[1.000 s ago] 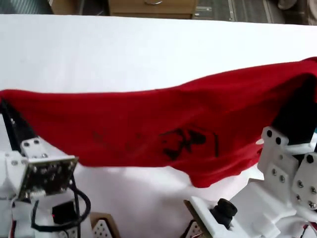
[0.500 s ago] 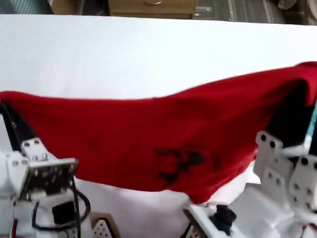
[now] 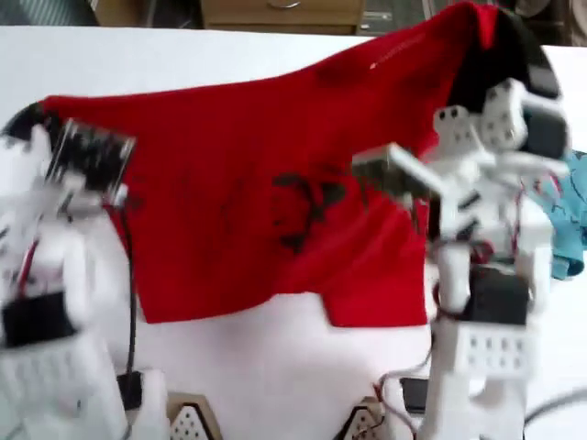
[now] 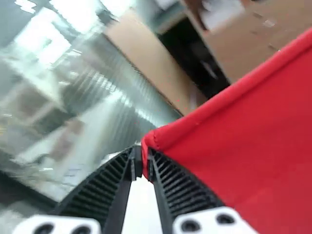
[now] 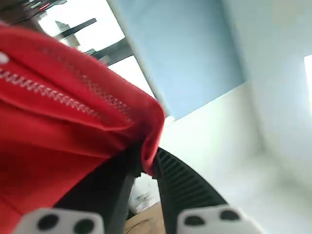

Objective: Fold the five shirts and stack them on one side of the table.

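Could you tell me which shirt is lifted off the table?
The red shirt, pinched by the left hand and the right hand; the blue shirt lies on the table.

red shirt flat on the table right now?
No, the red shirt hangs lifted, its corners pinched by the left gripper and right gripper.

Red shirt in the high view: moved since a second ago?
Yes. The red shirt has gone toward the far edge of the table. One corner now crosses that edge; before, it spanned mid-table.
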